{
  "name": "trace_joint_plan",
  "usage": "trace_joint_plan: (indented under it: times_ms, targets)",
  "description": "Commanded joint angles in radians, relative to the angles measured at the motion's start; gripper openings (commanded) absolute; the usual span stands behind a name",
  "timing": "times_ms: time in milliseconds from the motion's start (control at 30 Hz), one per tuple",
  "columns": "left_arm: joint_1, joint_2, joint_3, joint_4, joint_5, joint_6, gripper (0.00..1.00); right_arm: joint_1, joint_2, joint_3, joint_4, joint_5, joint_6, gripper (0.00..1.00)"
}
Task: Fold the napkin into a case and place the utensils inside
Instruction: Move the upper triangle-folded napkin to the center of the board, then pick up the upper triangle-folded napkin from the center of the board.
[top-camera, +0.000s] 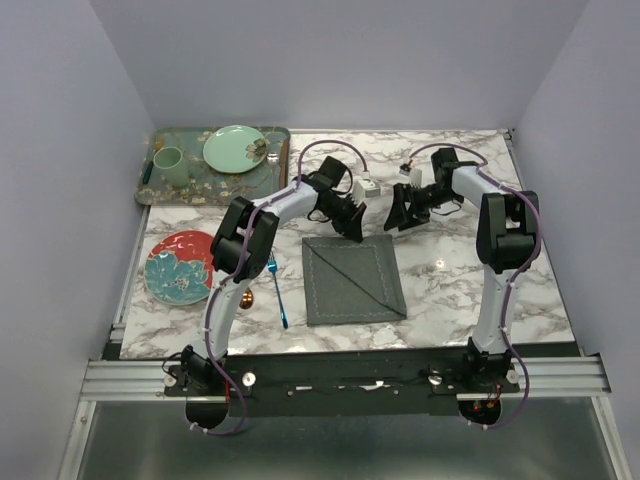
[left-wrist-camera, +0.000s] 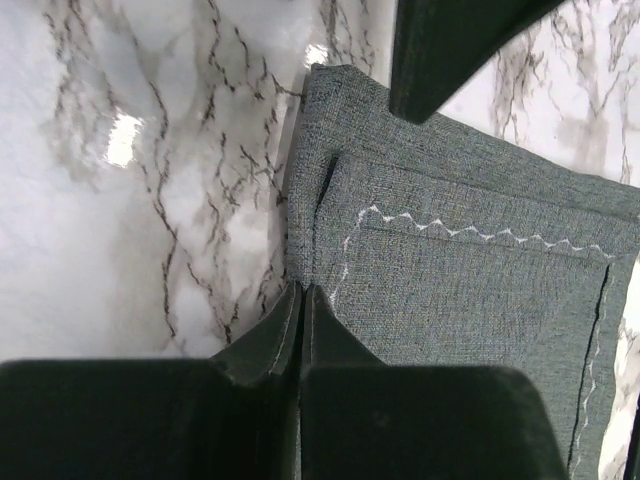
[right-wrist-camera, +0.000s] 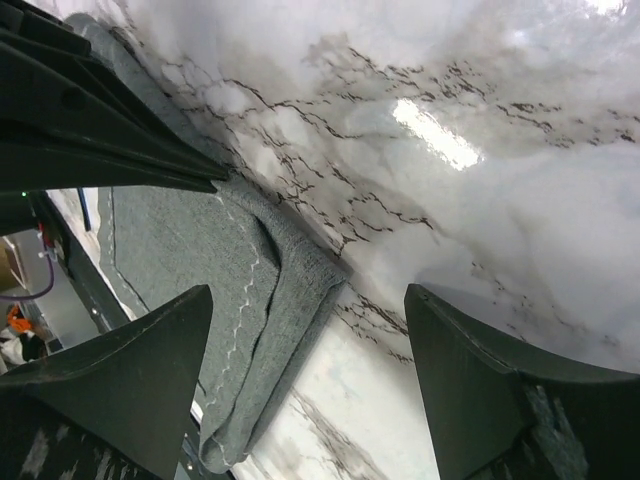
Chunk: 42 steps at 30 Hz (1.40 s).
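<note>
The dark grey napkin (top-camera: 352, 280) lies folded into a flat square on the marble table, with a diagonal fold line across it. My left gripper (top-camera: 352, 224) is shut, its tips (left-wrist-camera: 302, 292) over the middle of the napkin's (left-wrist-camera: 470, 290) far edge, with no cloth visibly between them. My right gripper (top-camera: 400, 216) is open at the far right corner; that layered corner (right-wrist-camera: 290, 290) lies between its fingers (right-wrist-camera: 150, 370). The blue fork (top-camera: 279, 292) lies left of the napkin. A copper spoon tip (top-camera: 247, 298) shows beside the left arm, mostly hidden.
A red flowered plate (top-camera: 180, 265) sits at the left. The green patterned tray (top-camera: 150, 185) at the back left holds a green plate (top-camera: 236, 148) and a cup (top-camera: 168, 165). A small white object (top-camera: 368, 186) stands behind the grippers.
</note>
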Motion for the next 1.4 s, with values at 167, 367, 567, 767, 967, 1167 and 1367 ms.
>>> trace_joint_plan:
  times_ms: [167,367,567,767,967,1167,1367]
  targets:
    - [-0.022,-0.116,-0.097,0.063,0.046,0.088,0.02,0.006,0.065,0.049,-0.009,-0.137,-0.095,0.86]
    - [-0.026,-0.148,-0.137,0.112,0.06,0.091,0.0,0.011,0.127,0.117,-0.098,-0.176,-0.161,0.86]
    - [-0.029,-0.163,-0.155,0.144,0.069,0.097,0.0,0.04,0.139,0.134,-0.188,-0.197,-0.266,0.81]
    - [-0.031,-0.179,-0.175,0.16,0.077,0.114,0.0,0.049,0.144,0.144,-0.228,-0.223,-0.319,0.74]
    - [-0.029,-0.193,-0.2,0.17,0.075,0.13,0.0,0.065,0.147,0.14,-0.274,-0.232,-0.368,0.62]
    - [-0.029,-0.191,-0.206,0.176,0.07,0.134,0.0,0.066,0.142,0.137,-0.296,-0.235,-0.4,0.56]
    - [-0.028,-0.185,-0.202,0.19,0.074,0.12,0.0,0.071,0.131,0.126,-0.293,-0.225,-0.409,0.56]
